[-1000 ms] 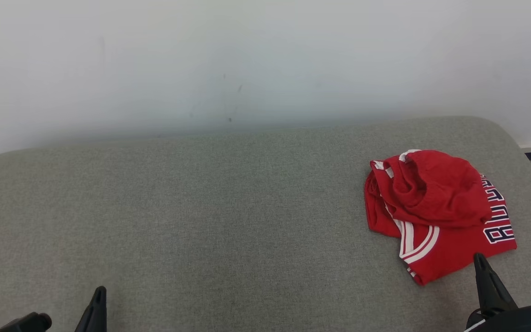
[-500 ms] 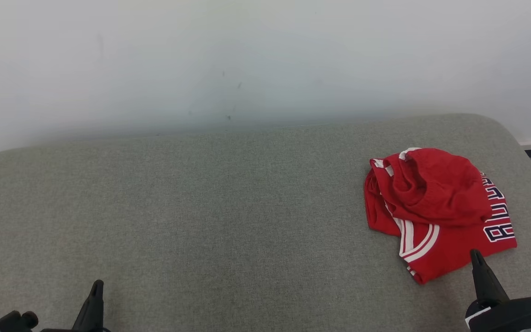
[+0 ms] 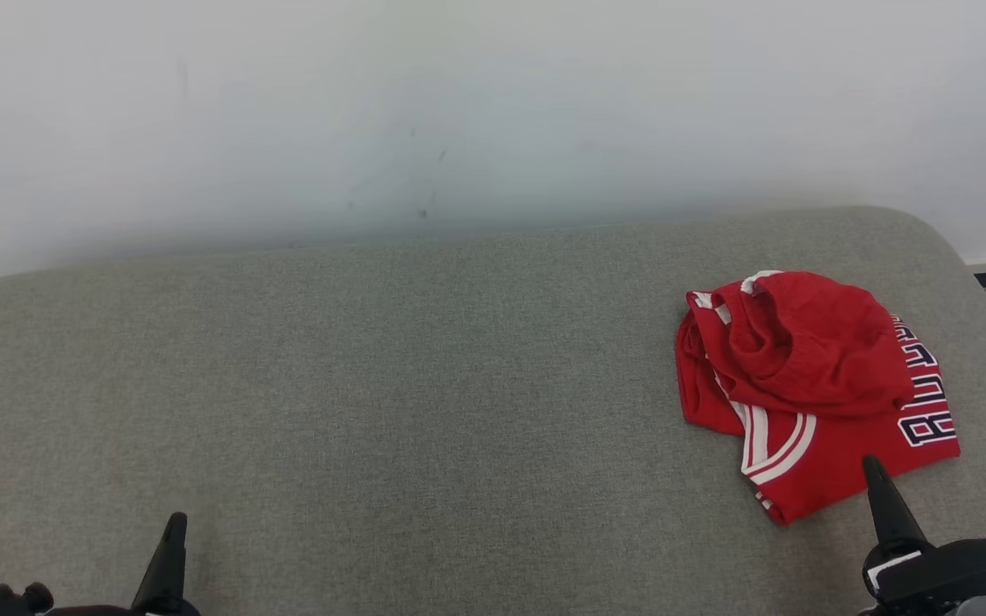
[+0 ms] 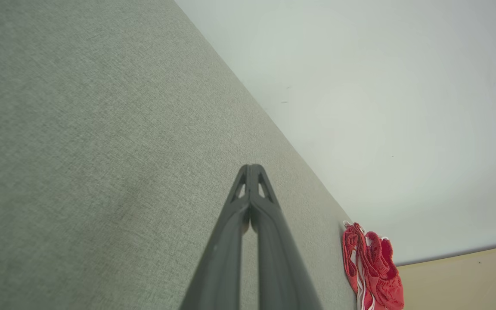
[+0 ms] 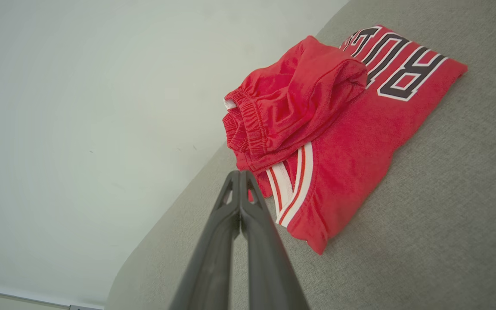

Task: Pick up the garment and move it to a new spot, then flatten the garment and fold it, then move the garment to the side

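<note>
Red, white-trimmed garment point(image 3: 810, 368) lies crumpled; left end effector point(image 4: 251, 170) and right end effector point(image 5: 239, 176) both closed.

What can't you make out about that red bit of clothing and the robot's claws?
Full word on the red garment: its bunched fold covers part of the lettering in head and right wrist views.
Full shape of the garment: too crumpled to tell.
Left wrist view: garment small, cut off by the bottom edge.
Head view: left gripper and right gripper cut off by the bottom edge.
</note>
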Robot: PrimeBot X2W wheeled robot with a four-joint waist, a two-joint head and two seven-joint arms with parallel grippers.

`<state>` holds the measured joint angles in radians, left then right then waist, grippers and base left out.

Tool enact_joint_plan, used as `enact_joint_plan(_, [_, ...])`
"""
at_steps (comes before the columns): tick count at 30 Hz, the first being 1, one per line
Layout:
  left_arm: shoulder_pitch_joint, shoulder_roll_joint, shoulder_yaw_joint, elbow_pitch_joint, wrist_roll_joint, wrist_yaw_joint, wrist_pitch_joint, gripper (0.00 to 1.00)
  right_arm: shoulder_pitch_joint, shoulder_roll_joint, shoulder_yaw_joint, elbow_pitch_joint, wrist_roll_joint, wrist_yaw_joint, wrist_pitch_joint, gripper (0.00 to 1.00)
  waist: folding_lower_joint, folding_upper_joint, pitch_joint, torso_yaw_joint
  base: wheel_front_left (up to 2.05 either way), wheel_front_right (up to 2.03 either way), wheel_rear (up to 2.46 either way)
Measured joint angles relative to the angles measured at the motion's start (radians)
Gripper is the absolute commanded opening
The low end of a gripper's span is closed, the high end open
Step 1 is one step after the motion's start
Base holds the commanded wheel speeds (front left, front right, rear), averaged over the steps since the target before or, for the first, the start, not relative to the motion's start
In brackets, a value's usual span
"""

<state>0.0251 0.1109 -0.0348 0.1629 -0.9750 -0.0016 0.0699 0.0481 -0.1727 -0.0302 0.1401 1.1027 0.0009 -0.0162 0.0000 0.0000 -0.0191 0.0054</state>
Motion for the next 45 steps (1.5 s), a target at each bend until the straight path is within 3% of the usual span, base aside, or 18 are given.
enact_joint_plan(45, [-0.101, -0.071, 0.124, 0.128, -0.619, -0.115, 0.042, 0.00, -0.129, 0.128, -0.101, 0.153, 0.499, 0.114, 0.131, 0.00, 0.0000, 0.0000, 0.021, -0.005, 0.00, 0.00, 0.00])
